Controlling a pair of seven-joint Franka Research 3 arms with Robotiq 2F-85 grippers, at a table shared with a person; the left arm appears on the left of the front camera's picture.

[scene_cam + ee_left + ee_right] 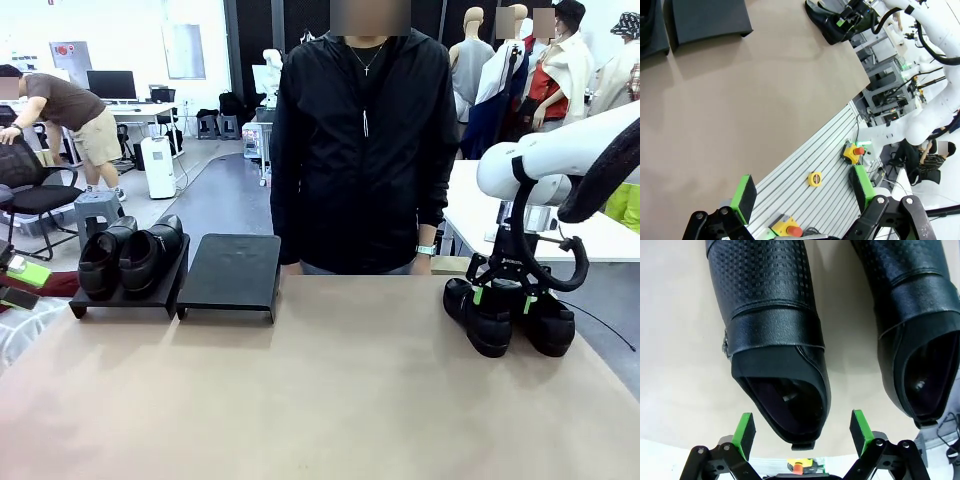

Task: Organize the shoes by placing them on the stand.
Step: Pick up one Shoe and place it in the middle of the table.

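Two glossy black shoes [130, 255] stand side by side on the left black stand [120, 302]. The stand beside it [230, 275] is bare. Two more shoes lie on the table at the right, one nearer the middle [478, 318] and one farther right [552, 328]. My right gripper [505, 292] hangs open just over their heels. In the right wrist view its green pads [745, 432] flank the heel of the left shoe [772, 340], without touching it; the other shoe [920, 330] lies to the right. My left gripper [803, 192] is open and holds nothing, above the table's near edge.
A person in a black jacket [360, 140] stands at the table's far side to the right of the stands. Below the table's near edge runs a slotted metal frame [810, 165] with a yellow tape measure [814, 178] and red-buttoned boxes [854, 151]. The brown tabletop [320, 390] is bare in the middle.
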